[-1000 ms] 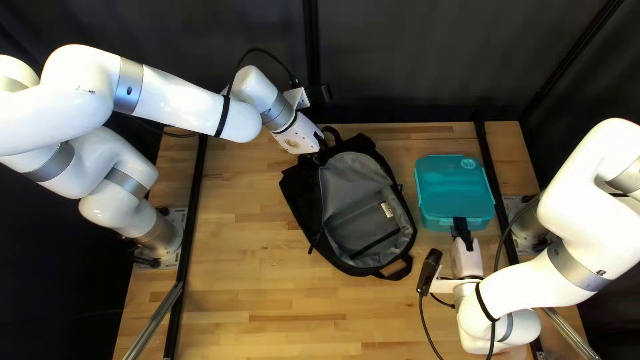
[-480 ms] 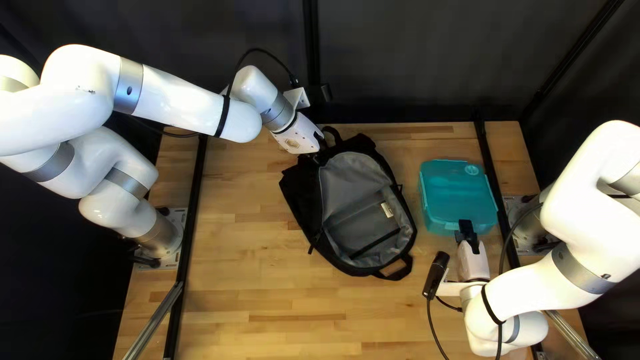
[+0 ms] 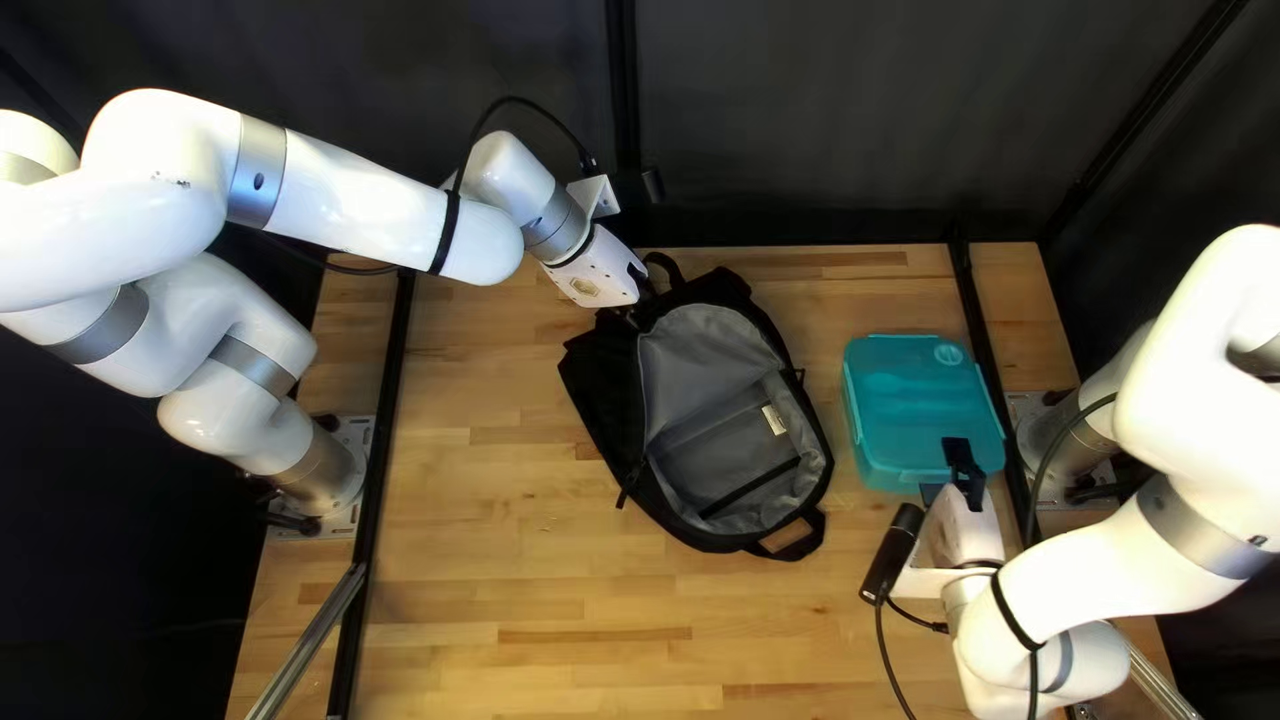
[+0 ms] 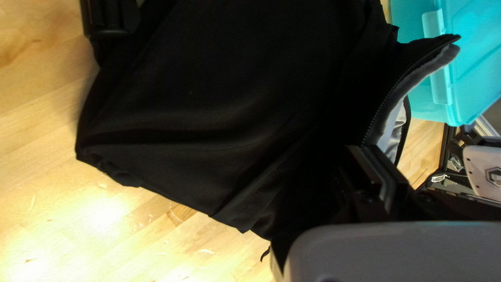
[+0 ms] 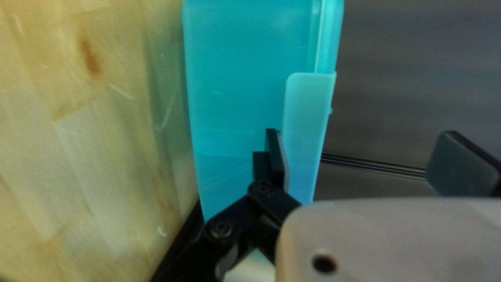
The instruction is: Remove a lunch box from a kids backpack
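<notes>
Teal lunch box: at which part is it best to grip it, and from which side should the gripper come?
Probably the near edge of the lunch box, at its latch, coming from the table's near side. It lies lid up, and the latch stands out from the wall, so one finger could go beneath it and the other over the lid.

Top left view. Backpack (image 3: 603, 400), black, lying unzipped on the table (image 3: 534, 600); grey lining and a pale label (image 3: 774, 420) exposed. Left gripper (image 3: 640, 296) at its far end, beside a strap loop (image 3: 666, 271). Box (image 3: 920, 400), teal and lidded, outside the backpack, to its right; right gripper (image 3: 956, 471) at the box's near edge. Beyond the table's far edge, a dark curtain (image 3: 800, 120).
</notes>
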